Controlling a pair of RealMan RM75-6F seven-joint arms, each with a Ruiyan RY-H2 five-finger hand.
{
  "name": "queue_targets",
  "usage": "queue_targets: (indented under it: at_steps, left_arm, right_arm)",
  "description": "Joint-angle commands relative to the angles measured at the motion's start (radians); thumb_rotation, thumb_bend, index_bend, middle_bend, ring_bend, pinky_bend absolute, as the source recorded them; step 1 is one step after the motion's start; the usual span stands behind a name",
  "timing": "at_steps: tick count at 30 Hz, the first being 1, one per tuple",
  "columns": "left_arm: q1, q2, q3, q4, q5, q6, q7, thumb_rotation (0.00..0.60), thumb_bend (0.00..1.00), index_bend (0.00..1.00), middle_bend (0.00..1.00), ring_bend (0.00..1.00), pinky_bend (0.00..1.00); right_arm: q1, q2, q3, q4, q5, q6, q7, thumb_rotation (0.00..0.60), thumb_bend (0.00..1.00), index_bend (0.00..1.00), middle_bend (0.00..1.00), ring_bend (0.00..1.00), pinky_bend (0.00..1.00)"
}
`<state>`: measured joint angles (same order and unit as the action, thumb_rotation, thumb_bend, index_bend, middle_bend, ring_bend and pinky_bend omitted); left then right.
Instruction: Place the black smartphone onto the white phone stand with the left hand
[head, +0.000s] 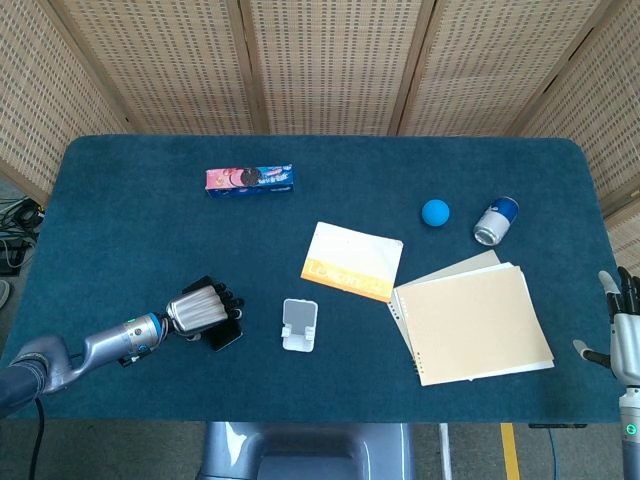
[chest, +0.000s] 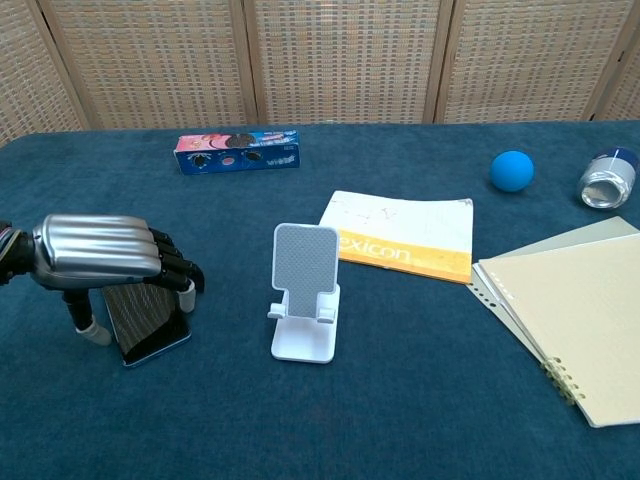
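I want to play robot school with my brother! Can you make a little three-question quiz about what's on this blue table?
1. True or false: the black smartphone already sits on the white phone stand.
2. Which hand is over the phone? A) left hand B) right hand
3. What round thing lies next to the can?

Key:
1. False, it lies on the table.
2. A
3. The blue ball.
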<state>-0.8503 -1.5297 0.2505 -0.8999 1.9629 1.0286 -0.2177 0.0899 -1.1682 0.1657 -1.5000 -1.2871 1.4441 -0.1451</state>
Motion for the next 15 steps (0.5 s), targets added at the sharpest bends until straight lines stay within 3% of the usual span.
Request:
queue_targets:
  at_steps: [1, 7, 15]
  left_arm:
    - [0.008, -0.018, 0.006, 0.026, 0.002, 0.022, 0.003, 0.600, 0.00, 0.47, 0.37, 0.41, 0.41]
    - [0.029, -0.036, 0.013, 0.064, -0.003, 0.073, -0.001, 0.600, 0.00, 0.59, 0.49, 0.50, 0.48]
    - [0.038, -0.001, -0.010, 0.057, -0.010, 0.175, 0.025, 0.600, 0.00, 0.62, 0.51, 0.53, 0.50]
  right_arm:
    - [0.000, 0.001, -0.001, -0.001, 0.000, -0.001, 0.002, 0.600, 0.00, 0.03, 0.00, 0.00, 0.00]
    - [-0.001, 0.004, -0.003, -0.005, -0.004, 0.000, 0.005, 0.600, 0.00, 0.03, 0.00, 0.00, 0.00]
    - [-0.003, 0.012, -0.004, -0.015, -0.006, 0.001, 0.011, 0.600, 0.00, 0.03, 0.00, 0.00, 0.00]
